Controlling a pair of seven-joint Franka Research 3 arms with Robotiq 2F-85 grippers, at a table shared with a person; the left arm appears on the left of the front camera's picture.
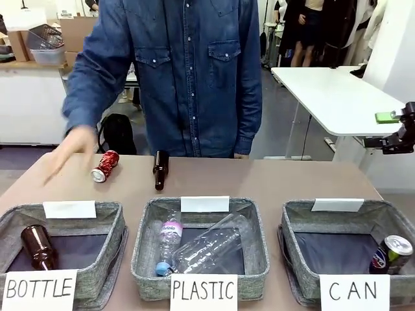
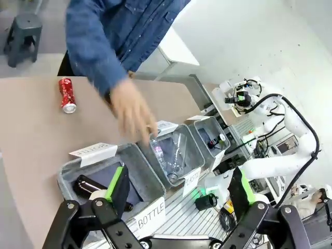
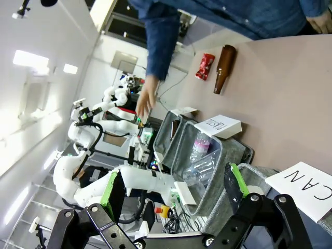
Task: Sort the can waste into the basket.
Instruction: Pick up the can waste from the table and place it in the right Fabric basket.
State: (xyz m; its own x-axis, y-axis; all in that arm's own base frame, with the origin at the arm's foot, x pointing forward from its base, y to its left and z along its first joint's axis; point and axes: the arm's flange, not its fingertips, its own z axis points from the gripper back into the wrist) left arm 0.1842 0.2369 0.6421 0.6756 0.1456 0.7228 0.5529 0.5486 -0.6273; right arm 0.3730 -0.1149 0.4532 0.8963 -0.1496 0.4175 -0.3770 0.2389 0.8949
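Grey woven-fabric basket signed "CAN" held the dark blue drink can. The dented red drink can lay slantwise well left of that basket, near a person's hand. It seemed closer to the left gripper than the right gripper; both gaped wide, empty.

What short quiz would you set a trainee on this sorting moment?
1. True or false: the dented red metal drink can lies on the brown table, outside every basket.
2. What lies beside that red can? A) a clear plastic bottle B) a brown glass bottle C) a paper cup
3. Fill in: the dark blue metal drink can sits in the grey woven fabric basket signed ____.
Key: 1 true; 2 B; 3 CAN.
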